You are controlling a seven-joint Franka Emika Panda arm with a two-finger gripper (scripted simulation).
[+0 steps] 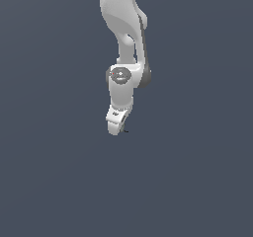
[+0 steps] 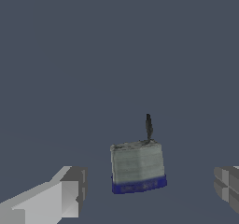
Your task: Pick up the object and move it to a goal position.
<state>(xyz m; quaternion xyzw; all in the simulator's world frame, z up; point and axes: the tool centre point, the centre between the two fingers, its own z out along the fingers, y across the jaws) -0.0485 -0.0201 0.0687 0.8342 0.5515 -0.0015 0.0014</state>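
Wrist view: the object [image 2: 138, 167], a small grey-green block with a dark blue base band and a thin dark stem; its band markings are illegible. It lies between the spread fingers [image 2: 70, 190] of the gripper [image 2: 149, 190], untouched. Exterior view: the arm [image 1: 123, 48] hangs downward, gripper low.

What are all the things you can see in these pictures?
Object: one, pale grey-green block with a dark blue band along one edge and a thin dark stem sticking out of the opposite edge; lies on the floor between the two fingers, touching neither. In the exterior view only a tiny dark speck shows by the fingertips.
Floor: one, plain dark grey-blue, fills the background of both views.
Robot arm: one, white with dark grey joints, comes down from the top of the exterior view.
Gripper: one, white and grey, open, one finger on each side of the object.
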